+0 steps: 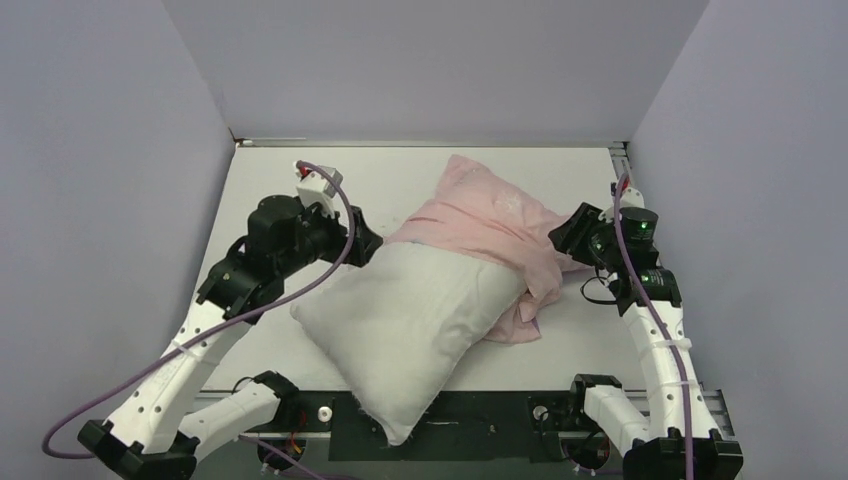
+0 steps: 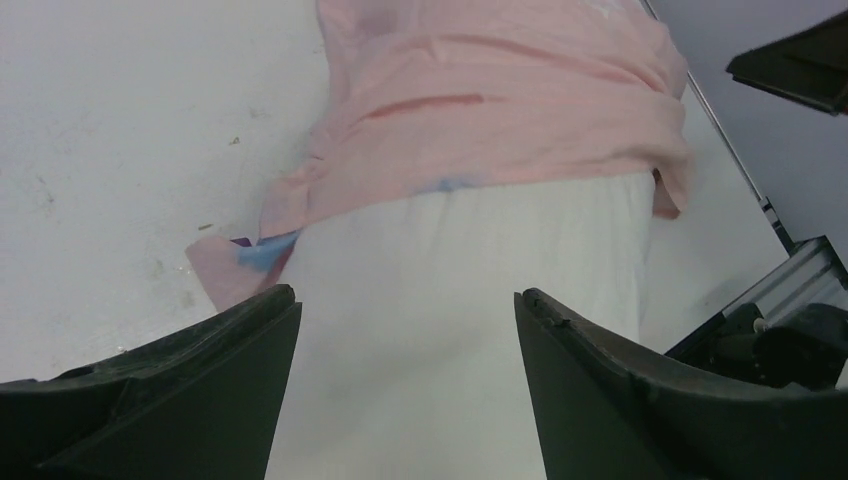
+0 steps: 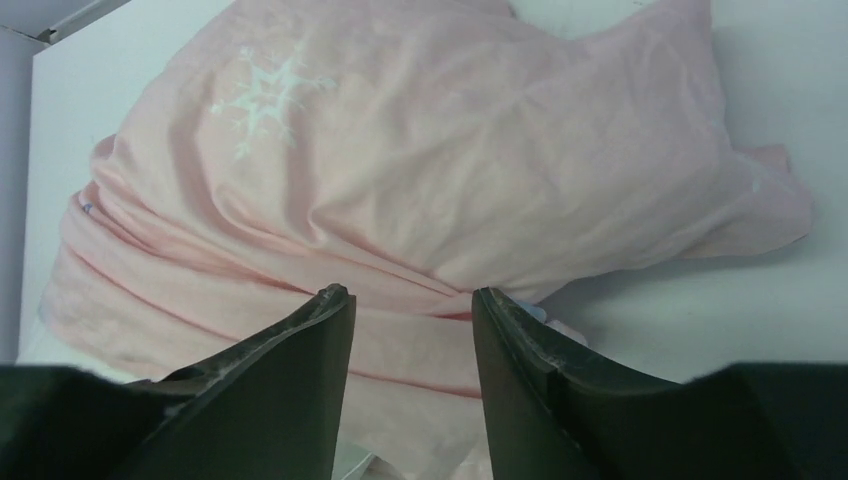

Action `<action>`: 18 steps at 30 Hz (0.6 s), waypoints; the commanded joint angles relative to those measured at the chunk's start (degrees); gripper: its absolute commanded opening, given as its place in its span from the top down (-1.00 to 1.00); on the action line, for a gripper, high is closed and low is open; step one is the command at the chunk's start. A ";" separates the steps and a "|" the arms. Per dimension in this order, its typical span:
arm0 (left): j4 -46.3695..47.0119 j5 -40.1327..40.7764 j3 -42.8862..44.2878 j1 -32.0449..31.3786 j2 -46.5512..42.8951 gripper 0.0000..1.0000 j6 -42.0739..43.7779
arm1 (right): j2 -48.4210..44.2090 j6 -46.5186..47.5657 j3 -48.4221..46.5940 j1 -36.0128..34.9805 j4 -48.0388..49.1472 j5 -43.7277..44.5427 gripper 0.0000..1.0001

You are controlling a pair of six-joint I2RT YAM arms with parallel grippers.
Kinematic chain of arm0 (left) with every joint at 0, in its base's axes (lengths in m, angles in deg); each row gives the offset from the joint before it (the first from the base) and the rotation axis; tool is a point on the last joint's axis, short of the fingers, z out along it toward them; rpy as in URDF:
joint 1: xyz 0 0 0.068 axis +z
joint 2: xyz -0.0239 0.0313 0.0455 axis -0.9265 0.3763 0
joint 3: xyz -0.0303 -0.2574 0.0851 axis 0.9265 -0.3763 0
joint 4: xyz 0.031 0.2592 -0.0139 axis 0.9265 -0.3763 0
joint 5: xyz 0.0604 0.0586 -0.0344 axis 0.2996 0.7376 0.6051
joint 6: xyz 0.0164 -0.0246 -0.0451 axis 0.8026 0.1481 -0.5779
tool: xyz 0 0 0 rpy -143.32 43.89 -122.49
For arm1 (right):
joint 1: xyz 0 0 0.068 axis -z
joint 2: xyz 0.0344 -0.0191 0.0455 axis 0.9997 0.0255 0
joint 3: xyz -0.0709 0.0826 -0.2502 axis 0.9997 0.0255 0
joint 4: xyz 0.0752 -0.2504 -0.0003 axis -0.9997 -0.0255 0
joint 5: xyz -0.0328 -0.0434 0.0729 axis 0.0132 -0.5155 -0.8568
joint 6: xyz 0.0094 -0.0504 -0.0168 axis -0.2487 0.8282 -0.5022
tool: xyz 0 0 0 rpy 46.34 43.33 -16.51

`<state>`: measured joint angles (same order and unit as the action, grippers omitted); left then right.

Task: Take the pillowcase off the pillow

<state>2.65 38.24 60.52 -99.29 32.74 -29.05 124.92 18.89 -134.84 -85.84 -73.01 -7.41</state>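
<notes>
Across the middle of the white surface (image 1: 400, 175), seen from above, the plump white pillow (image 1: 410, 320) lies slantwise. Its far half is under the pale pink pillowcase (image 1: 490, 215), which is bunched in folds. The left hand (image 1: 365, 240) sits at the pillow's left edge, the right hand (image 1: 568, 235) at the fabric's right side.

From the left wrist, bare pillow shows between widely spread fingers, with blue marks at the pillowcase hem.

From the right wrist, the fingers stand apart, gripping nothing; beyond them lies wrinkled pink cloth with a white snowflake (image 3: 265, 95).
</notes>
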 commanded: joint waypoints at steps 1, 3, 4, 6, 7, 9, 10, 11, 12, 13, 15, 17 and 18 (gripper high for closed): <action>1.08 -0.09 4.49 3.32 9.37 -0.60 -0.47 | -3.28 1.84 -0.30 0.20 -1.78 3.90 -0.06; 1.96 -1.41 4.45 4.33 13.62 -0.61 -1.29 | -4.64 2.16 -0.80 0.12 -2.47 4.11 -0.30; 2.45 -1.61 4.27 4.48 15.33 -0.61 -1.68 | -5.18 2.34 -1.17 0.06 -2.62 4.12 -0.40; 3.28 -2.31 3.58 4.51 18.57 -0.61 -2.26 | -5.85 2.73 -2.06 -0.10 -2.89 4.14 -0.58; 3.71 -2.96 3.14 4.50 20.02 -0.62 -2.95 | -6.04 3.09 -2.58 -0.38 -2.94 3.97 -0.66; 5.58 -4.96 1.58 4.50 22.21 -0.61 -4.33 | -5.83 3.40 -3.72 -0.85 -2.69 3.19 -0.81; 6.51 -6.03 0.61 4.50 22.93 -0.62 -5.08 | -5.57 3.38 -4.31 -1.23 -2.40 2.85 -0.85; 7.33 -6.98 -0.39 4.43 23.40 -0.61 -5.90 | -5.20 3.37 -4.81 -1.61 -2.03 2.52 -0.89; 8.20 -8.09 -1.45 4.42 23.75 -0.59 -6.46 | -4.73 3.23 -5.29 -2.19 -1.60 2.32 -0.91; 8.97 -8.60 -2.57 4.35 23.84 -0.56 -7.00 | -4.17 3.02 -5.86 -2.33 -1.08 2.32 -0.94; 10.52 -9.44 -4.76 4.20 23.53 -0.48 -8.14 | -2.94 2.55 -6.99 -5.56 0.21 3.20 -0.99; 12.15 -10.53 -6.98 3.80 23.00 -0.36 -9.21 | -1.30 2.36 -8.53 -8.85 1.30 5.85 -0.92; 12.78 -10.91 -7.96 3.47 22.75 -0.26 -9.55 | -0.19 2.34 -9.94 -10.60 1.80 7.06 -0.88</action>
<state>10.11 31.34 55.50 -95.01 56.96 -36.07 121.95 21.27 -139.71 -91.30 -75.79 -4.13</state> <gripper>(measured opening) 0.698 0.971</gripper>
